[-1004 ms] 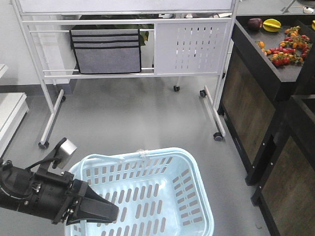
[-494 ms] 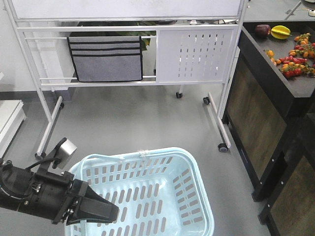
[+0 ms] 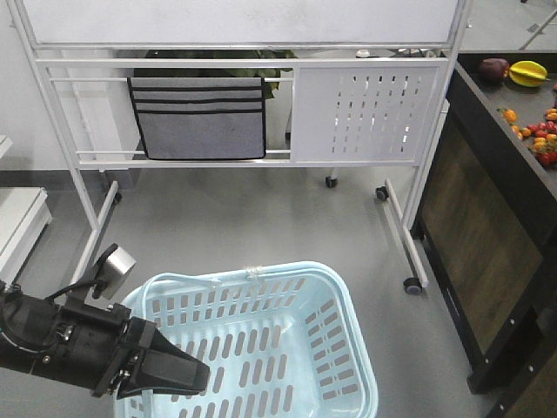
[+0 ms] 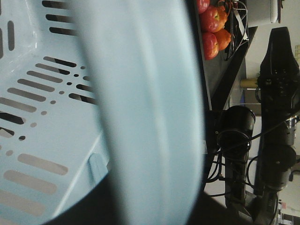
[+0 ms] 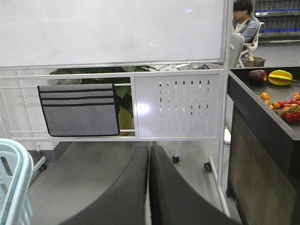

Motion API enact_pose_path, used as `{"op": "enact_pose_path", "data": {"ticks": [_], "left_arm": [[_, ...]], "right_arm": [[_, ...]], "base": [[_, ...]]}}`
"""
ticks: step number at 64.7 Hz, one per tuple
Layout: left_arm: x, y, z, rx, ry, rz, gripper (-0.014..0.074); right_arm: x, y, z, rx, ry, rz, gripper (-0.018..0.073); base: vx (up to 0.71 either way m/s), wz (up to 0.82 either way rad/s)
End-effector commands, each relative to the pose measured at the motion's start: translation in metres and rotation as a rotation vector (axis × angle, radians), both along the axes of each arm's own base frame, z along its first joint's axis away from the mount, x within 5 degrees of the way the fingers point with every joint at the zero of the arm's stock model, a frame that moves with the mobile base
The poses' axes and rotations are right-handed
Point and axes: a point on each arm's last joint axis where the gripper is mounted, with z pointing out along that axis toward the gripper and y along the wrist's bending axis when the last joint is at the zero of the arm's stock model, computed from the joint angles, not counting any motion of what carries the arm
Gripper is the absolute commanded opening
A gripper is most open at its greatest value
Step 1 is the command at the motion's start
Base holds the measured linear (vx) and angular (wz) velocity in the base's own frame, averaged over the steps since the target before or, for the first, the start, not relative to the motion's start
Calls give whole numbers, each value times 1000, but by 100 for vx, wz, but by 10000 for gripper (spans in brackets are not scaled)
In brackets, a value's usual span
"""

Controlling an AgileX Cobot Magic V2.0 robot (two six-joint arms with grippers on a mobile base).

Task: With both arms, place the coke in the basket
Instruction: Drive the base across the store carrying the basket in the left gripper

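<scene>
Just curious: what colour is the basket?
The basket is light blue, clearest in the front-facing view.

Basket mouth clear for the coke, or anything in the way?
Nothing visible blocks it: basket is open and empty, and the left gripper holds only its left rim. No coke in any view.

Light blue slotted basket [image 3: 359, 340] stands upright, open-topped.

The basket [image 3: 261, 275] sits before the wheeled stand [image 3: 365, 113], with the counter [image 3: 509, 144] right.
</scene>
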Motion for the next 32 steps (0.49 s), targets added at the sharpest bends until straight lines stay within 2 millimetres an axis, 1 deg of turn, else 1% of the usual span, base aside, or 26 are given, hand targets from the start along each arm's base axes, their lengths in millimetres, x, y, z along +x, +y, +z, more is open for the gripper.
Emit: {"op": "enact_pose_path", "data": {"ticks": [1, 32], "left_arm": [[-1, -4, 19, -99, -38, -2, -6], [-1, -4, 19, -99, -38, -2, -6]], "right_arm": [[-1, 0, 4, 0, -78, -6, -9], [-1, 0, 4, 0, -78, -6, -9]], "base": [[21, 7], [20, 5]]}}
